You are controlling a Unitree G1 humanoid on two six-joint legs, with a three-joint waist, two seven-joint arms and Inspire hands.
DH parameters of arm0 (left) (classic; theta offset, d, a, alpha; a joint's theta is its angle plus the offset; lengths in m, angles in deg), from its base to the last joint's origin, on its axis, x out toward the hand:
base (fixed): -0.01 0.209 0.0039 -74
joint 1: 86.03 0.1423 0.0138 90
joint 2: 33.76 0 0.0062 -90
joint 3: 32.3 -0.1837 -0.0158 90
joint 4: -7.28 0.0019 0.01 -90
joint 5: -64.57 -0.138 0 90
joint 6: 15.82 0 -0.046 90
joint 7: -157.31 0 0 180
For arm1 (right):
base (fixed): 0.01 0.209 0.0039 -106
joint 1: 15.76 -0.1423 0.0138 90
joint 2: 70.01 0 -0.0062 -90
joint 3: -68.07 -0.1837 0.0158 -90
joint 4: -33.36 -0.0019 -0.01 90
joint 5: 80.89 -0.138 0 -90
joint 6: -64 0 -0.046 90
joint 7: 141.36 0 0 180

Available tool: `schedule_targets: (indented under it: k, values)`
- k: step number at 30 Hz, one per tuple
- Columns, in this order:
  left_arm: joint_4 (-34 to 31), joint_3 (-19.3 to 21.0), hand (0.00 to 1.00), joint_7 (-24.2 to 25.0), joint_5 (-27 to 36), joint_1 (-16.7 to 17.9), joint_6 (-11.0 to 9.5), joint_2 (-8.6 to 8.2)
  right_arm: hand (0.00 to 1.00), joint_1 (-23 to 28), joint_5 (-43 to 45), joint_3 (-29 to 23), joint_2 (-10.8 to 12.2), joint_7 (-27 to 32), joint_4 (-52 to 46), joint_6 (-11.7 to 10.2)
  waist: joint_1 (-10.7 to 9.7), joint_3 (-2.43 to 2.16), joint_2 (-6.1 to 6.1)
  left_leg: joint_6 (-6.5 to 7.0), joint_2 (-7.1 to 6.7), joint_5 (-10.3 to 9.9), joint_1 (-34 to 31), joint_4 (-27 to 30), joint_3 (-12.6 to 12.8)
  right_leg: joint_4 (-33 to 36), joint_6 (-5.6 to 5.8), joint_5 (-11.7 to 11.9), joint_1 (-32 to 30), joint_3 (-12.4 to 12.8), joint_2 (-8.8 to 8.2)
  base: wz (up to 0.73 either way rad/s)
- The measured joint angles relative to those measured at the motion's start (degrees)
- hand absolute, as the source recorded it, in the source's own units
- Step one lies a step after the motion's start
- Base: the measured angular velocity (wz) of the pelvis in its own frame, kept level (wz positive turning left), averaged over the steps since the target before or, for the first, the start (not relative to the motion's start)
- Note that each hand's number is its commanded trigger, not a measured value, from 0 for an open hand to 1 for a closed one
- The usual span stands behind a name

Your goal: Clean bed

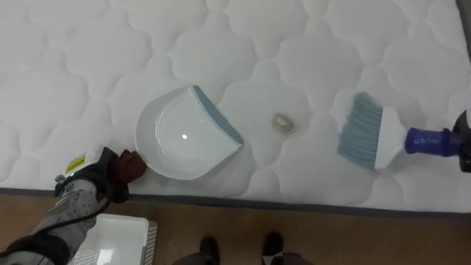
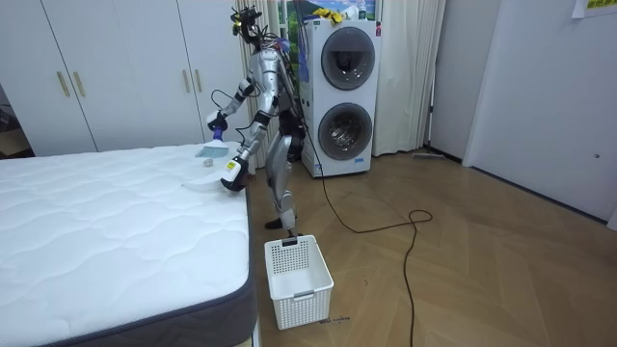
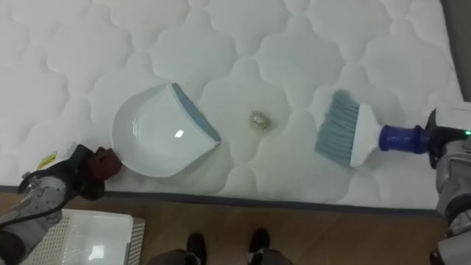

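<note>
White quilted mattress [image 1: 88,59] carries the work, with wood floor [image 2: 463,260] and a basket [image 2: 299,280] beside it. The left hand [image 1: 103,173] grips the dustpan [image 1: 180,140] by its handle, its lip facing the scrap [image 1: 282,124]. The right hand [image 3: 445,143] holds the brush [image 1: 364,132]. Sweep short and low toward the lip (quilting dips could snag the scrap), keeping the pan pressed flat.
</note>
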Motion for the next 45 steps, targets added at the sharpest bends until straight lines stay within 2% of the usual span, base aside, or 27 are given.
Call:
schedule_targets:
  k: [3, 7, 9, 15, 23, 26, 29, 34, 39, 41, 43, 45]
  values:
    - [-0.23, -1.07, 1.00, 0.03, -0.03, -0.16, -0.32, 1.16, 1.00, -1.28, 5.10, 2.37, 0.00, 0.14, -1.12, 0.06, -0.08, 0.22, -0.38, -0.02, 0.05, 0.01, 0.01, -0.01, 0.03, -0.04, -0.08, 0.05, 0.02, -0.05, 0.05, -0.02]
    - [-0.50, -1.50, 1.00, 0.09, -0.04, -0.36, -0.20, 1.25, 1.00, -1.74, 9.05, 3.87, 0.00, 0.54, -2.31, 1.27, 0.34, 0.49, -0.89, -0.01, 0.00, 0.02, 0.04, 0.01, 0.09, -0.09, -0.07, 0.04, 0.08, -0.25, -0.09, 0.00]
    - [-0.50, -1.66, 1.00, 0.50, -0.01, -0.44, -0.01, 1.24, 1.00, -1.72, 10.63, 5.10, 0.00, 0.54, -3.91, 2.07, 0.76, 0.71, -1.31, -0.01, 0.06, 0.02, 0.04, 0.22, 0.15, -0.18, -0.09, 0.05, 0.21, -1.11, -0.31, -0.05]
    - [-0.63, -1.99, 1.00, 0.99, -0.07, -0.97, -0.17, 1.29, 1.00, -2.01, 14.03, 8.53, -0.28, -0.73, -8.38, 3.35, 1.46, 0.66, -1.96, -0.03, 0.26, 0.06, 0.42, -0.96, 0.39, -2.30, -0.01, 0.95, 0.91, -1.14, 0.33, -0.03]
    - [-3.25, -2.66, 1.00, 2.17, -0.71, -0.80, -0.11, 1.76, 1.00, -3.35, 15.34, 9.03, 0.24, -3.49, -9.88, 3.20, 1.48, 0.61, -2.06, -0.34, 0.57, 0.26, 0.77, -1.40, 0.66, -3.18, -0.29, 1.36, 1.12, -1.71, 0.68, -0.03]
    - [-3.42, -3.44, 1.00, 3.12, -0.69, -0.81, -0.17, 1.93, 1.00, -2.94, 15.12, 9.03, 1.54, -3.63, -9.90, 3.53, 0.93, 0.60, -1.92, -0.56, 0.86, 0.21, 1.56, -1.46, 0.45, -4.10, -0.65, 1.58, 2.37, -3.31, 0.72, 0.00]
    - [-3.94, -3.43, 1.00, 4.47, -0.73, -0.82, -0.10, 1.93, 1.00, -2.96, 15.13, 9.01, 1.65, -3.80, -10.60, 3.69, 0.89, 0.58, -1.84, -0.68, 1.14, 0.09, 1.61, -1.53, 0.45, -4.21, -0.96, 1.77, 2.63, -4.76, 0.60, -0.01]
    - [-4.93, -3.88, 1.00, 5.08, -2.97, -0.74, 0.37, 1.90, 1.00, -2.96, 15.07, 9.02, 1.82, -3.95, -11.77, 3.70, 1.17, 0.48, -1.42, -0.79, 1.50, 0.13, 1.76, -1.55, 0.47, -4.57, -1.49, 2.11, 2.98, -5.48, 0.78, 0.00]
    - [-5.72, -5.46, 1.00, 6.16, -4.62, -0.36, 0.99, 1.83, 1.00, -2.96, 15.23, 8.98, 3.07, -3.90, -12.90, 3.66, 0.54, -0.06, 0.12, -0.98, 1.44, 0.29, 2.21, -1.70, 0.34, -4.83, -1.67, 2.25, 3.51, -5.62, 0.82, -0.03]
    - [-6.15, -5.43, 1.00, 6.14, -5.45, 0.40, 1.42, 1.84, 1.00, -2.96, 15.15, 8.92, 3.73, -3.63, -13.71, 3.18, -0.27, -0.47, 0.81, -1.00, 1.39, 0.31, 2.31, -1.63, 0.27, -4.78, -1.67, 2.25, 3.67, -5.57, 0.80, 0.00]
    - [-6.39, -5.39, 1.00, 5.97, -6.53, 0.87, 1.63, 1.85, 1.00, -2.96, 14.54, 8.89, 4.12, -2.91, -14.73, 2.46, -0.77, -0.60, 1.05, -1.01, 1.33, 0.33, 2.40, -1.58, 0.31, -4.66, -1.68, 2.25, 3.68, -5.43, 0.76, 0.00]
    - [-6.60, -5.40, 1.00, 5.83, -6.91, 0.87, 1.85, 1.86, 1.00, -2.96, 12.38, 8.47, 5.58, -2.31, -15.33, 2.05, -1.09, -0.60, 1.09, -1.00, 1.38, 0.40, 2.36, -1.36, 0.31, -4.53, -1.70, 2.24, 3.72, -5.49, 0.72, 0.00]
